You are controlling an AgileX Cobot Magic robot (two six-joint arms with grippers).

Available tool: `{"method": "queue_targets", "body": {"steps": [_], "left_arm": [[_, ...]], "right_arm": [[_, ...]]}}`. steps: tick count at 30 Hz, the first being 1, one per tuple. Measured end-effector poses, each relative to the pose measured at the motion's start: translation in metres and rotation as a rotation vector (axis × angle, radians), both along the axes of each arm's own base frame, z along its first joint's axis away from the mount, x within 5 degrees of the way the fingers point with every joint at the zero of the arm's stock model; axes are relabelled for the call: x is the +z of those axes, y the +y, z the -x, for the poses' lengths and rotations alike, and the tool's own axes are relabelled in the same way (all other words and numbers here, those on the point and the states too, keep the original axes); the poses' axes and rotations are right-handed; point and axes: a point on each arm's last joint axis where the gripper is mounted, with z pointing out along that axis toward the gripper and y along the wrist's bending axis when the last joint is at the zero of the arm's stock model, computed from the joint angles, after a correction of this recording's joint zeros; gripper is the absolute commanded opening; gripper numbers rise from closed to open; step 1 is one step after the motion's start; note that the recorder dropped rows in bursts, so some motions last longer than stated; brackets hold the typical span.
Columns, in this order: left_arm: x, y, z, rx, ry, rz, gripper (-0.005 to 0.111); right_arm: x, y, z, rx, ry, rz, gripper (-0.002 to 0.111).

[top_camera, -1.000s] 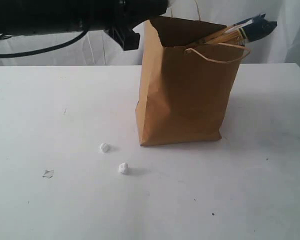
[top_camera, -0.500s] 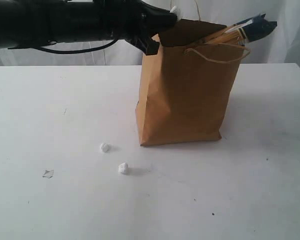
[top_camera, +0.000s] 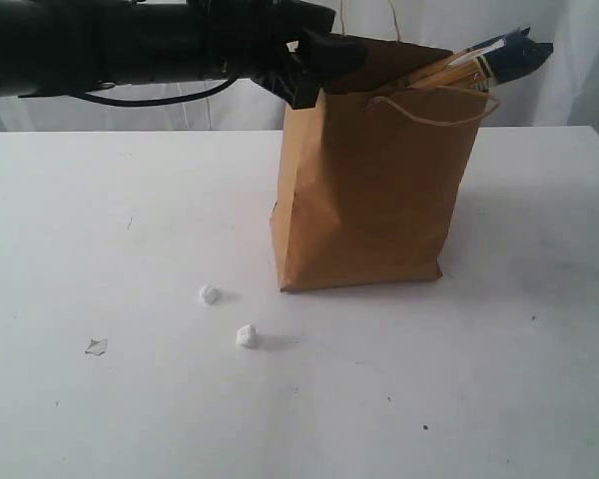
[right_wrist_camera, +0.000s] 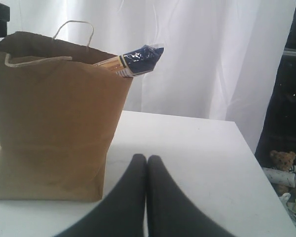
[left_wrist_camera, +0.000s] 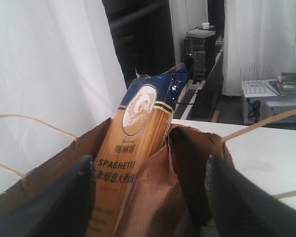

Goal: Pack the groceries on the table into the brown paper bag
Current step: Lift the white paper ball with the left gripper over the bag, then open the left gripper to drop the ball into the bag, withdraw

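The brown paper bag (top_camera: 369, 190) holds the noodle packet (top_camera: 499, 58); only white bits (top_camera: 246, 336) lie on the desk (top_camera: 100, 220). Left fingers (left_wrist_camera: 59, 207) spread, right fingers (right_wrist_camera: 133, 197) pressed together.

L claw (left_wrist_camera: 148, 170) moved rt over bag (top_camera: 379, 200) mouth, opened; white item at tip gone.

Light: soft and even; white curtain (right_wrist_camera: 212, 59) beyond the right gripper (right_wrist_camera: 146, 159) nearly blown out.
Shadow: brown paper bag (right_wrist_camera: 54, 123) face toward that gripper backlit, dim.
Focus: left gripper (left_wrist_camera: 149, 170) dark, blurred; long yellow noodle packet (left_wrist_camera: 138, 133) just beyond it sharp, foil glinting.
Exterior: mild grain.
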Motion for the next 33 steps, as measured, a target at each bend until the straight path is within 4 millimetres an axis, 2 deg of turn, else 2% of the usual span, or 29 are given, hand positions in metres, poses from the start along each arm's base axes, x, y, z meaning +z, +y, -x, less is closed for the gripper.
{"method": "queue_targets", "body": {"steps": [7, 10, 12, 13, 14, 15, 18, 19, 24, 29, 33], "left_arm": [[0.008, 0.008, 0.010, 0.017, 0.031, -0.125, 0.067], [0.019, 0.015, 0.021, 0.023, 0.054, -0.186, 0.061], [0.029, 0.021, 0.028, 0.036, 0.057, -0.217, 0.053], [0.035, 0.024, 0.033, 0.044, 0.060, -0.222, 0.044], [0.046, 0.029, 0.040, 0.057, 0.064, -0.218, 0.040], [0.051, 0.031, 0.043, 0.062, 0.061, -0.213, 0.029], [0.075, 0.040, 0.060, 0.081, 0.095, -0.148, 0.010], [0.079, 0.041, 0.063, 0.083, 0.114, -0.131, 0.000], [0.088, 0.045, 0.078, 0.048, 0.256, -0.084, 0.000], [0.078, 0.047, 0.081, 0.057, 0.351, -0.175, 0.000], [0.071, 0.055, 0.081, 0.153, 0.428, -0.227, 0.000]], "right_arm": [[0.000, 0.000, 0.000, 0.000, 0.000, 0.000, 0.000], [0.000, 0.000, 0.000, 0.000, 0.000, 0.000, 0.000], [0.000, 0.000, 0.000, 0.000, 0.000, 0.000, 0.000], [0.000, 0.000, 0.000, 0.000, 0.000, 0.000, 0.000], [0.000, 0.000, 0.000, 0.000, 0.000, 0.000, 0.000], [0.000, 0.000, 0.000, 0.000, 0.000, 0.000, 0.000], [0.000, 0.000, 0.000, 0.000, 0.000, 0.000, 0.000], [0.000, 0.000, 0.000, 0.000, 0.000, 0.000, 0.000], [0.000, 0.000, 0.000, 0.000, 0.000, 0.000, 0.000], [0.000, 0.000, 0.000, 0.000, 0.000, 0.000, 0.000], [0.000, 0.000, 0.000, 0.000, 0.000, 0.000, 0.000]]}}
